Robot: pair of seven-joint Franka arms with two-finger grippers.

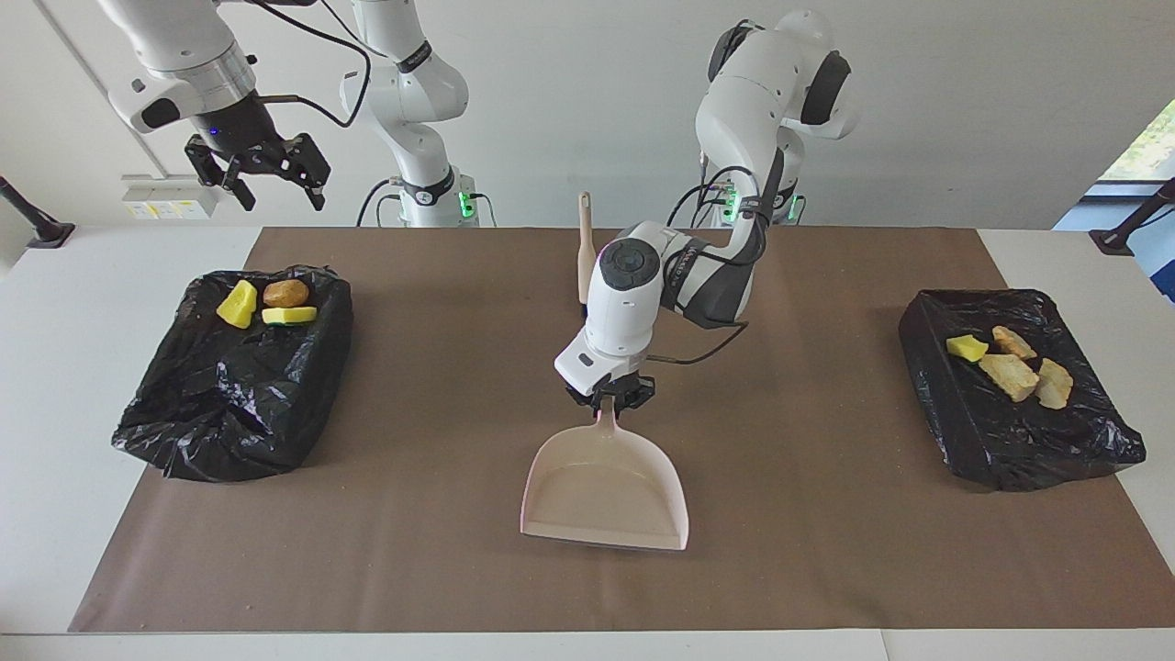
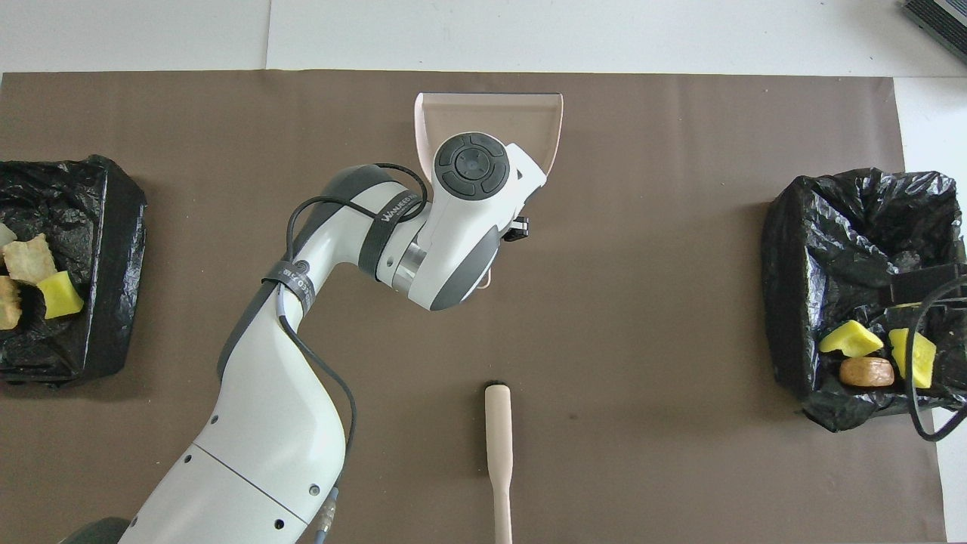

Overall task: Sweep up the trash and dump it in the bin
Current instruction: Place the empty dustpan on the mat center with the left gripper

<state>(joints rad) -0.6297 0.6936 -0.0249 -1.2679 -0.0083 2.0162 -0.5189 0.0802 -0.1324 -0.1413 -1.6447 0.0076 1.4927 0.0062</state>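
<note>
My left gripper is shut on the handle of the pale pink dustpan, which sits low over the middle of the mat with its mouth pointing away from the robots. From overhead the wrist covers most of the handle and only the pan and the handle's looped end show. The trash lies in two black-lined bins: yellow chunks and a brown lump in one bin, a yellow chunk and tan lumps in the other bin. My right gripper hangs open, high over the bin at its own end.
The beige brush lies on the brown mat near the robots, bristles pointing away from them, partly covered by the left arm in the facing view. The bins stand at the mat's two ends.
</note>
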